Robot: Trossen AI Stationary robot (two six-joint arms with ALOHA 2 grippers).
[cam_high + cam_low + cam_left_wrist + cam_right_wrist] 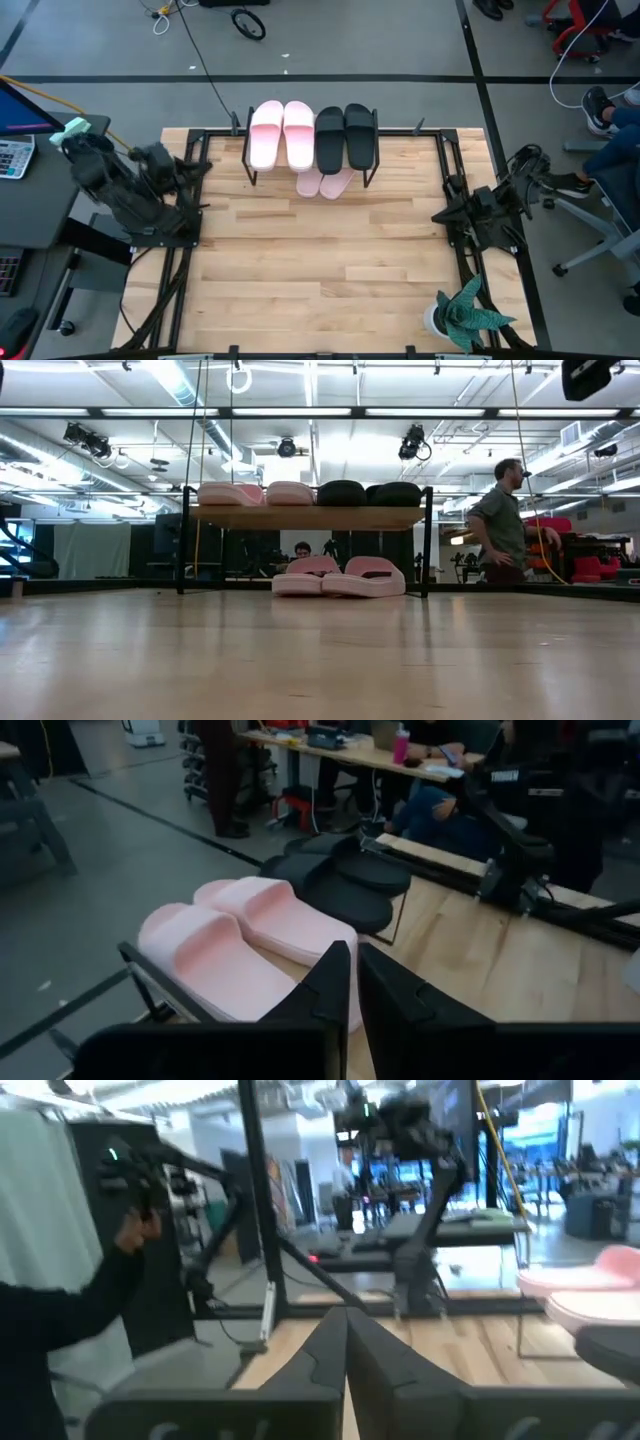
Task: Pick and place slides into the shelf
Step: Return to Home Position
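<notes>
Homing: L gripper (352, 948) and R gripper (345, 1315) both pinched together, empty, at the table (330, 270) sides, shelf (310, 517) w/ all slides (268, 132) on/under it just ahead of L, ahead-and-aside of R, so I'd fold back slow, no swing toward it.

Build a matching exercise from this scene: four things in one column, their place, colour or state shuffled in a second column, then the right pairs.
Column one
1. slides under the shelf
2. potted plant
3. left gripper and right gripper
4. top board

Column two
A. shut, at the table's side edges
B. carries two pink slides and two black slides
C. light pink
D. table corner on the right arm's side, away from the shelf

Pairs: 1-C, 2-D, 3-A, 4-B
</notes>
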